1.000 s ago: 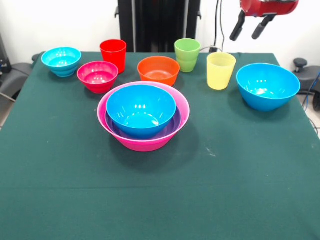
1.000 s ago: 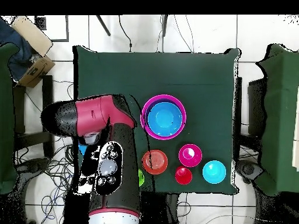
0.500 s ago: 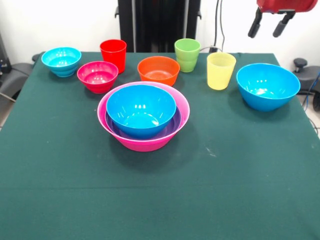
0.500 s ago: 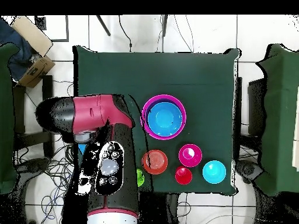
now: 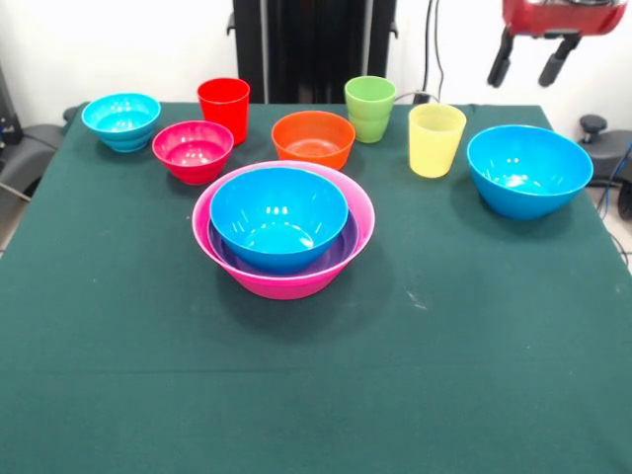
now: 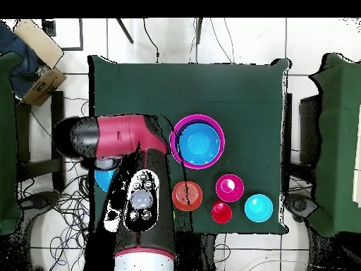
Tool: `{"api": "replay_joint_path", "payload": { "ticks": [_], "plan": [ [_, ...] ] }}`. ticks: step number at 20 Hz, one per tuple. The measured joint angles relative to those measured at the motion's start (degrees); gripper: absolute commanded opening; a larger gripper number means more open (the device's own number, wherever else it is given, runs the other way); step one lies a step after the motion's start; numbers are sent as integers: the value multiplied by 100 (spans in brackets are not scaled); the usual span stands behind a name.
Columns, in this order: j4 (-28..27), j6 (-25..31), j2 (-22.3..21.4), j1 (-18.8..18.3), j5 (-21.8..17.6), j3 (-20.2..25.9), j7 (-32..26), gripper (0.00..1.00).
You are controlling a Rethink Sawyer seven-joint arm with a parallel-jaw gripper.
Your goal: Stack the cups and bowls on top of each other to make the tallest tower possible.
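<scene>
Hanging at the upper right of the front view, the gripper [image 5: 532, 61] holds nothing; its two black fingers [image 5: 500, 62] are spread apart, above and behind the lone blue bowl [image 5: 529, 170] at the right edge of the green worktop [image 5: 316, 385]. Left of that bowl stands the yellow cup [image 5: 435, 139], then the green cup [image 5: 370, 108] a little farther back, the orange bowl [image 5: 313, 138], the red cup [image 5: 224, 108], the magenta bowl [image 5: 193, 150] and the cyan bowl [image 5: 121, 120] at the upper left. In the middle of the frame sits the tower [image 5: 283, 229]: the pink bowl [image 5: 286, 281] as base, the purple bowl [image 5: 336, 252] nested in it, and a second blue bowl [image 5: 278, 217] inside that. In the overhead view the red and black arm [image 6: 116, 137] covers the lower left of the worktop, with the tower just right of it and the small bowls toward the lower right
</scene>
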Motion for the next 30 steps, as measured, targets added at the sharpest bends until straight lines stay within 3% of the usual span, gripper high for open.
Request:
{"api": "replay_joint_path", "payload": {
  "ticks": [8,13,21,30],
  "plan": [
    [74,-647,400,-463,-9,27,0,100],
    [173,-711,510,-632,-14,45,0,100],
    [195,-655,493,-504,-15,45,0,100],
    [141,-156,356,-210,-15,45,0,100]
  ]
}}
